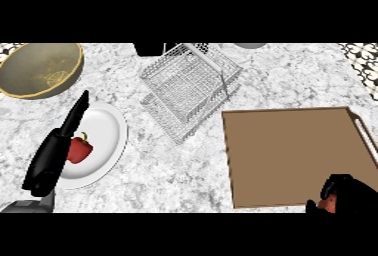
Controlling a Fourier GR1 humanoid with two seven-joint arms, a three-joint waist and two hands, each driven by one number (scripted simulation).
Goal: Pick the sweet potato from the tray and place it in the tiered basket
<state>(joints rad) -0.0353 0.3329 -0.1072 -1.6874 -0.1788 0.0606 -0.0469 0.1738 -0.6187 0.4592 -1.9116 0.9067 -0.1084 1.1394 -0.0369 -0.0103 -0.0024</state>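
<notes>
Head view: right hand (pixel 348 195) at the tray's (pixel 295 155) near right corner, fingers curled around the orange sweet potato (pixel 332 203), mostly hidden. Left hand (pixel 55 150) resting open, fingers straight, over the white plate (pixel 111 135) with the red pepper (pixel 80 150) near the counter's left edge. Seemingly the pick step, grasp made. Next: lifting clear and carrying toward the tiered basket (pixel 190 87) at the counter's far edge.

The counter (pixel 221 170) is of white marble with grey veins, and it fills nearly the whole view under even light. At both far corners a black-and-white patterned surface (pixel 362 55) shows (perhaps a wall or a floor; it cannot be told which).
</notes>
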